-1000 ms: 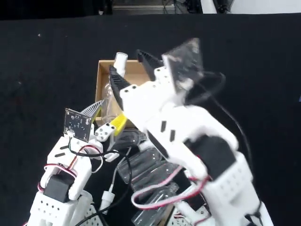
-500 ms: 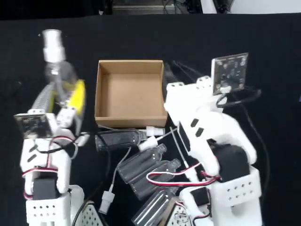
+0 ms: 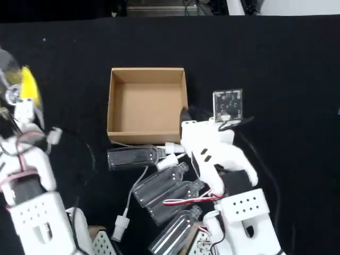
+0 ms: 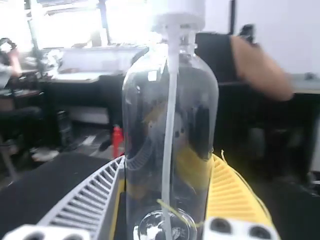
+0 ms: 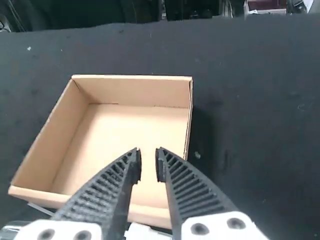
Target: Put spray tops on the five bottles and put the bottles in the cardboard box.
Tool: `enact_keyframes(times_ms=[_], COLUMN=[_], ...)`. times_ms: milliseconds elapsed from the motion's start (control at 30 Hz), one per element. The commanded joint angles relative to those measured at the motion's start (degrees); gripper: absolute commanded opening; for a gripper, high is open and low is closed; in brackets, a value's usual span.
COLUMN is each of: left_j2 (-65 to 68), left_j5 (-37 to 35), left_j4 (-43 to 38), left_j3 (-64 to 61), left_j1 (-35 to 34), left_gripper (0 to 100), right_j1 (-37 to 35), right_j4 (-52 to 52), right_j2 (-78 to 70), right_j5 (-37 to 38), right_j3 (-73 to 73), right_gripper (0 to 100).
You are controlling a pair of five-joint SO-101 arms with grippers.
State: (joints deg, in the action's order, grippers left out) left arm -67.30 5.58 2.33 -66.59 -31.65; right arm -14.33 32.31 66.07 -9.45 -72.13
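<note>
Clearly, the left gripper (image 4: 165, 200) was clamped on a bottle (image 4: 170, 145), with its ribbed pale finger (image 4: 85, 200) on one side and its yellow finger (image 4: 235, 192) on the other. The bottle was clear plastic with rounded shoulders and a narrow neck. It carried a white spray top (image 4: 177, 12), whose thin white dip tube ran down the inside to the base. In the left wrist view it stood in line with the fingers, neck pointing away from the wrist.

In the high view the left gripper (image 3: 18, 93) sat at the far left edge of the black table (image 3: 287, 69), well apart from the cardboard box (image 3: 147, 106). A pale smear above the yellow finger there was probably the held bottle, though it was too blurred to be sure.

The cardboard box was square and open-topped, with plain brown walls and nothing inside. The right gripper (image 5: 147, 162) hung at its right wall, its black ribbed jaws drawn almost together with only a thin gap and nothing between them.

Four more clear bottles lay on their sides just below the box. The first bottle (image 3: 133, 158) was nearest the box wall, with a white spray top at its neck. A second bottle (image 3: 159, 183), a third (image 3: 175, 195) and a fourth (image 3: 172, 228) fanned out beneath it, uncapped. A loose spray top (image 3: 121, 226) lay near them, its tube curling upward.
</note>
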Motion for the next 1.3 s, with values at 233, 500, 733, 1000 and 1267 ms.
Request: enact_keyframes(times_ms=[233,500,733,1000,1267], left_j2=[27.52,46.95,61.71,78.07,91.08], left_j5=[0.97,0.97,0.97,0.97,0.97], left_j4=[-27.34,-45.45,-61.10,-78.42,-84.75], left_j3=[-2.07,-2.59,-2.77,-2.15,1.80], left_j1=[-13.23,-20.97,-25.63,-28.18,-29.14], left_gripper=[20,20,20,20,20], right_j1=[-0.79,-1.85,-1.85,-1.85,-1.85], right_j4=[-3.60,-3.78,-3.78,-3.78,-3.78], right_j2=[1.98,2.33,2.33,2.33,2.33], right_j5=[0.35,0.35,0.35,0.26,0.26], right_j3=[-2.51,-3.74,-3.82,-3.82,-3.82], right_gripper=[5.4,5.4,5.4,5.4,5.4])
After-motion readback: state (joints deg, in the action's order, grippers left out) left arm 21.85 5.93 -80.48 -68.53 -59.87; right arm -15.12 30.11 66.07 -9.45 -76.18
